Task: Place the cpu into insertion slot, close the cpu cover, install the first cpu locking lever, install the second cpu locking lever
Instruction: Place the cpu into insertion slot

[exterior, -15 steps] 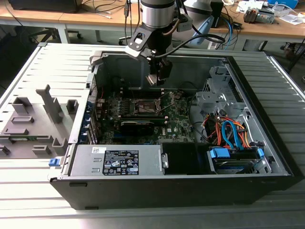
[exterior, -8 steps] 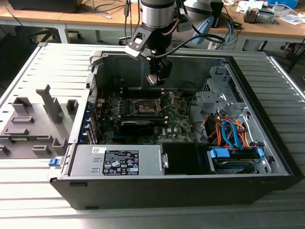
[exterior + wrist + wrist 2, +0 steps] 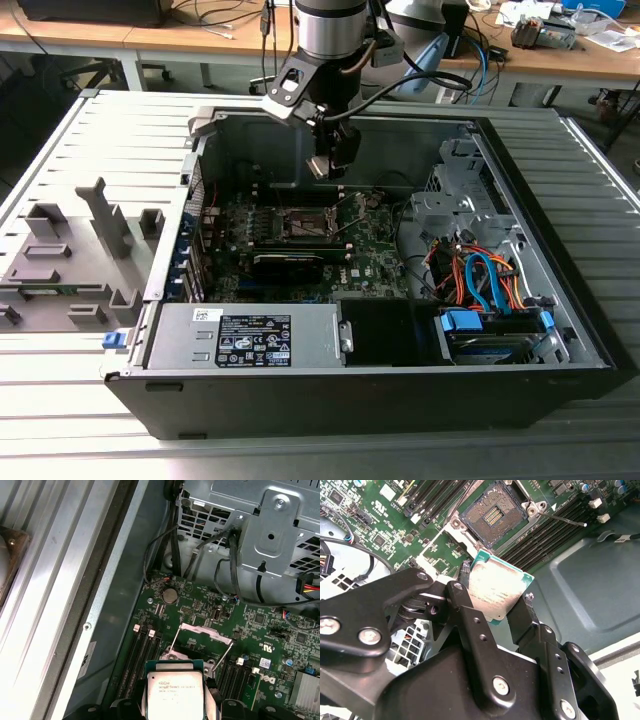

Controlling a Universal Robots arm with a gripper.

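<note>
1. Exterior view, upper middle of the frame: your gripper [image 3: 328,165] hung inside the open computer case [image 3: 400,395], above the motherboard [image 3: 372,262] and apart from it.
2. Below it in that frame sat the insertion slot [image 3: 303,222], a dark square on the board, with a long black card [image 3: 288,262] lying just beneath it in the picture.
3. Your tool was narrowed onto the cpu [image 3: 497,591]. In the second wrist view one black finger [image 3: 461,600] pressed one edge of the chip and its partner pressed the opposite edge, with the silver-grey top facing the camera.
4. You held the chip clear of the board, its green rim showing along two sides.
5. In that same view the slot's contact field lay bare, so the cpu was not yet seated.
6. The first wrist view showed the cpu cover [image 3: 206,631] raised off the slot, beyond the held chip.
7. A thin locking lever [image 3: 566,519] stood away from the slot in the second wrist view, lying across the memory sockets.
8. At the exterior view's right, orange and blue cables [image 3: 480,280] filled the case's corner. A power supply [image 3: 240,335] sat at the lower left.
</note>
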